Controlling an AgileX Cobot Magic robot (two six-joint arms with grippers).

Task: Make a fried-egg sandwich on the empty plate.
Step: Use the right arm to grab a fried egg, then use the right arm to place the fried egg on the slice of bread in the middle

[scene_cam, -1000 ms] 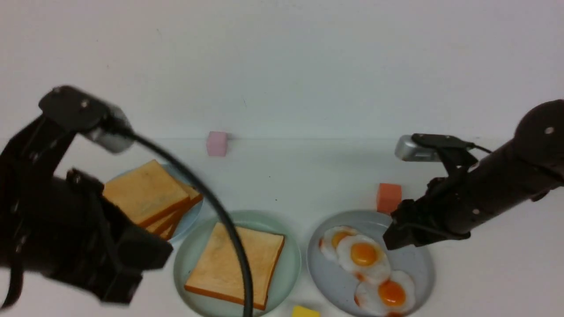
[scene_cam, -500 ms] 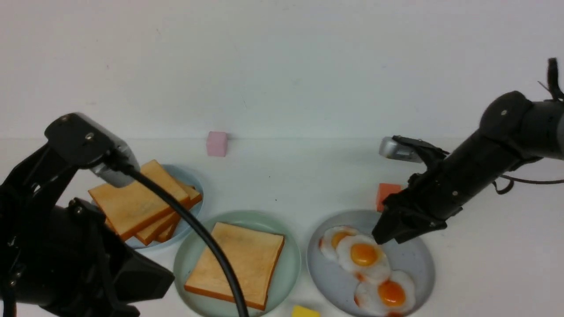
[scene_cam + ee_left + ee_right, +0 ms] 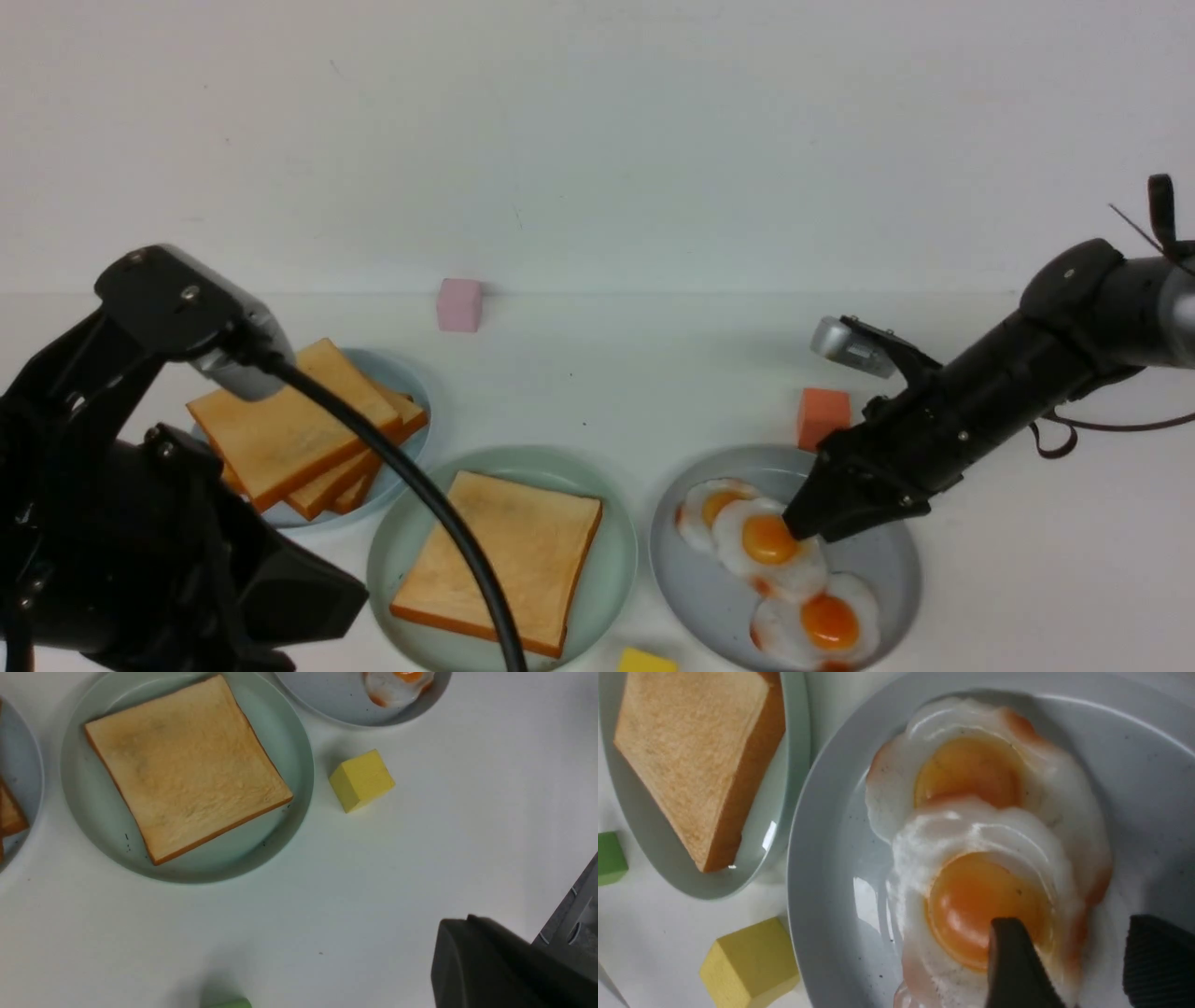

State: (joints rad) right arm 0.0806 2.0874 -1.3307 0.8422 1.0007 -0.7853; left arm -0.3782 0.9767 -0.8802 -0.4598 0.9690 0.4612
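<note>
Over the grey-blue plate, the jaws of the right arm are set apart astride the edge of the middle fried egg, meant for the toast slice on the mint-green plate; the jaws of the left arm are closed.

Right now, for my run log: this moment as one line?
phase: grasping | right gripper: open, straddling edge of middle egg | left gripper: shut, aside | mint plate: one toast, no egg yet

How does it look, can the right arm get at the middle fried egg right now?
Probably yes: the right gripper is at the middle fried egg, one finger over its yolk, jaws apart, nothing in between.
</note>
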